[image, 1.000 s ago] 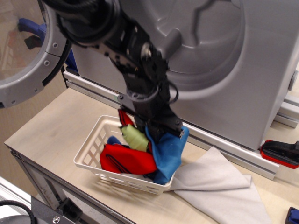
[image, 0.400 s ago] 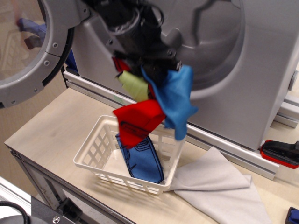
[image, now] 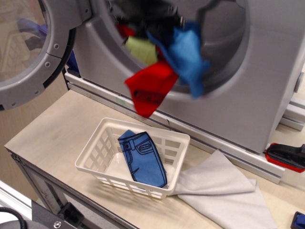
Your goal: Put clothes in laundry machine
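My gripper (image: pixel 159 26) is a dark blurred shape at the mouth of the laundry machine's (image: pixel 267 86) drum opening. It is shut on a hanging bundle of clothes: a red piece with a black print (image: pixel 150 90), a lime-green piece (image: pixel 142 50) and a plain blue piece (image: pixel 188 55). The bundle hangs in front of the drum's lower rim, above the basket. The miniature blue jeans (image: pixel 142 160) lie alone in the white slatted basket (image: pixel 90 155) on the table. The round door (image: pixel 28 52) stands open at the left.
A grey cloth (image: pixel 224 191) lies on the table to the right of the basket, touching it. A red and black object (image: pixel 286 156) sits at the right edge by the machine's rail. The table's front edge runs just below the basket.
My gripper has lifted the red, green and blue pieces out of the basket, up and back to the drum opening. The jeans slipped free and stayed in the basket.
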